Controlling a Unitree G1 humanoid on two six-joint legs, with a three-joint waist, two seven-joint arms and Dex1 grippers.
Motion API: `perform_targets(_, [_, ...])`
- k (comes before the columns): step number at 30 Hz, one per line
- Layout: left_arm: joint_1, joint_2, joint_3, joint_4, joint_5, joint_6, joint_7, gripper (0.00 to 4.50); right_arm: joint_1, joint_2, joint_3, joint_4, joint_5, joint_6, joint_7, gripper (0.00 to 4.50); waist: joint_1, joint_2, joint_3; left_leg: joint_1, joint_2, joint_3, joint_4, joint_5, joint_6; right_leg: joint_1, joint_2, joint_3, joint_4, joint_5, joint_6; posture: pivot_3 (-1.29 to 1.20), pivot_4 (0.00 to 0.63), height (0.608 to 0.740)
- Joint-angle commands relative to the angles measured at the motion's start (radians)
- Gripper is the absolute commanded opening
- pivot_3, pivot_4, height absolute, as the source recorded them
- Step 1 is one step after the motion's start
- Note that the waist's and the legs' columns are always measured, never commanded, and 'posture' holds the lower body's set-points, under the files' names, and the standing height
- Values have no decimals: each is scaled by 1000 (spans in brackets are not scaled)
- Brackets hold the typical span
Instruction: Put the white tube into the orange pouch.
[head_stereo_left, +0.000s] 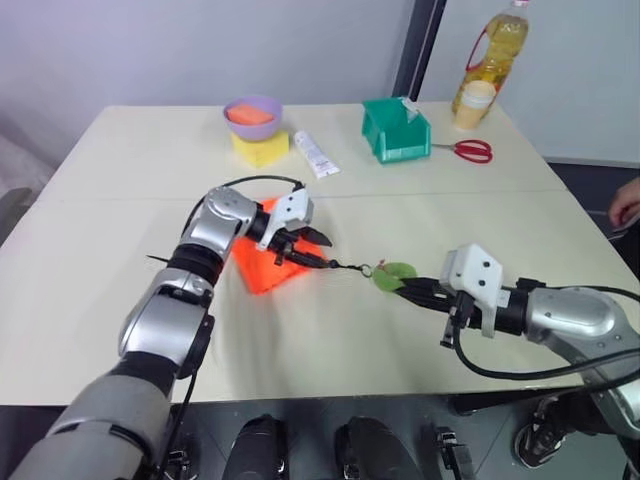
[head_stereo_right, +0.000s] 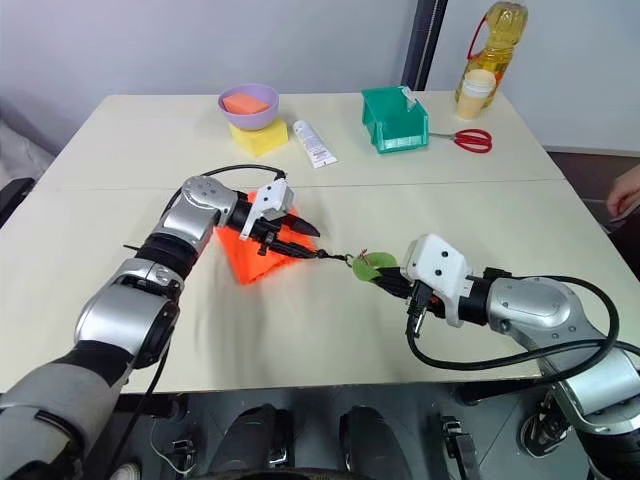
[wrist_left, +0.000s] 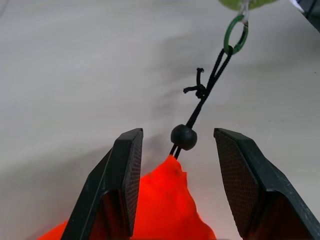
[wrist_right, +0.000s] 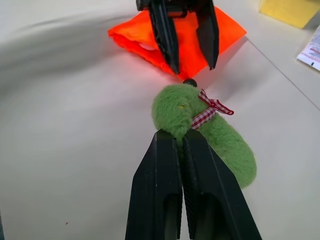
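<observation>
Left end effector parted over seemingly drawn-shut orange pouch

- Pouch laid mid-table; cord run right to tag.
- Behind: bowl on sponge, tube, bin, scissors, bottle at far right.

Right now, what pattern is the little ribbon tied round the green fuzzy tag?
Red and white check; the ribbon on the green tag shows best in the right wrist view.

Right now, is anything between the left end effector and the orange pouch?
No, nothing visible. The open left end effector straddles a corner of the orange pouch, with the black bead of its cord in the gap.
</observation>
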Motion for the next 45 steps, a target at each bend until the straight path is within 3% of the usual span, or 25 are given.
perform_targets(1, [0,-3,-18,-33,18,-27,6,2389,-9,8,2,-17,-8,-21,-4,0,0,0,0,0,0,0,0,0,0,0,0,0,0,0,0,0,150,740])
perform_targets(28, [-2,-33,-55,8,81,-149,68,2389,3,2,-11,-45,7,-4,-19,0,0,0,0,0,0,0,0,0,0,0,0,0,0,0,0,0,150,740])
perform_targets(31, [-4,-31,-56,10,81,-155,68,1572,2,3,-10,-45,6,-4,-19,0,0,0,0,0,0,0,0,0,1,0,0,0,0,0,0,0,150,740])
perform_targets(34, [-5,-31,-52,10,75,-154,67,198,3,2,-8,-44,5,-5,-19,0,0,0,0,0,0,0,0,0,1,0,0,0,0,0,0,0,150,740])
perform_targets(45, [-8,29,-50,50,98,-167,95,191,13,-1,-25,-33,-10,-15,-27,0,-2,0,0,0,0,0,0,0,1,0,0,0,0,0,0,0,150,740])
